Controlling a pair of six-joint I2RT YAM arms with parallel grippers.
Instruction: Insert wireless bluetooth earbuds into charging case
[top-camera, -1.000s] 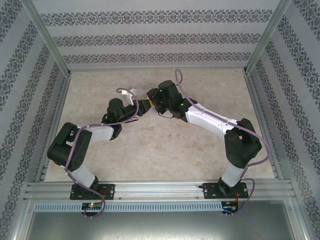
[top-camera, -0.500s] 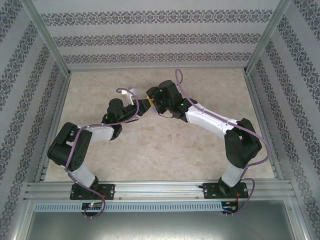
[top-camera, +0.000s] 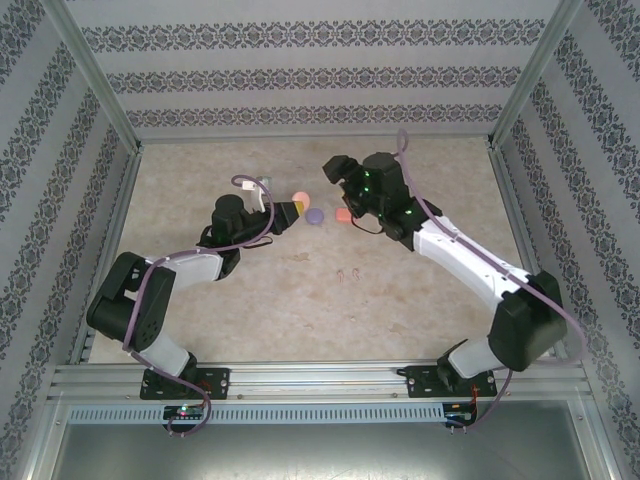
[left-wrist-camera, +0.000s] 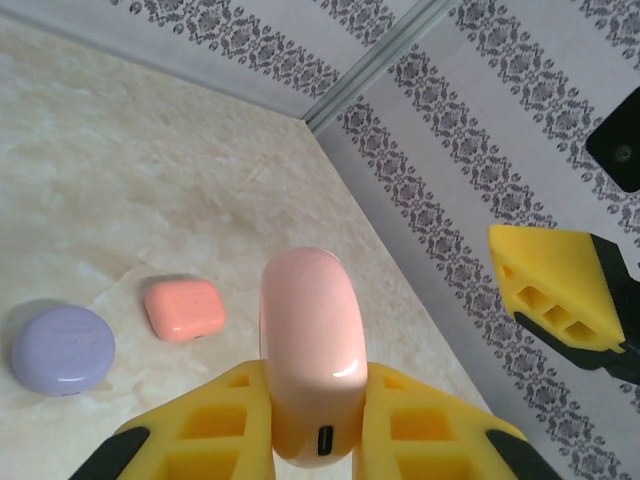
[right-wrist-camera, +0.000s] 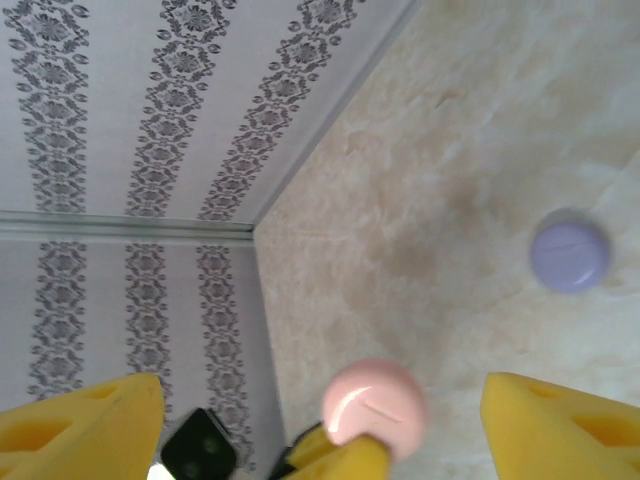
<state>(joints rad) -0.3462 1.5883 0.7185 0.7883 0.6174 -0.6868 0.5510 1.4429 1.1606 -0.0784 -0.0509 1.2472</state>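
My left gripper (left-wrist-camera: 310, 400) is shut on a round pink charging case (left-wrist-camera: 308, 340), held edge-up with its charging port facing the camera and its lid closed. In the top view that gripper (top-camera: 289, 209) holds the case (top-camera: 298, 197) well above the table at mid-back. My right gripper (right-wrist-camera: 322, 420) is open, its yellow fingers (right-wrist-camera: 85, 430) spread wide on either side of the pink case (right-wrist-camera: 373, 402) without touching it. Two tiny pale specks (top-camera: 349, 274) lie nearer the table's middle, too small to tell whether they are earbuds.
A round purple case (top-camera: 314, 215) and a squarish orange-pink case (top-camera: 343, 214) rest on the table right of the held case, both closed; they also show as purple (left-wrist-camera: 62, 348) and orange-pink (left-wrist-camera: 185, 308). Patterned walls (top-camera: 300, 80) enclose the table.
The right gripper has let go, opened wide and drawn back to the right, uncovering the purple and orange-pink cases. The left gripper still grips the pink case.
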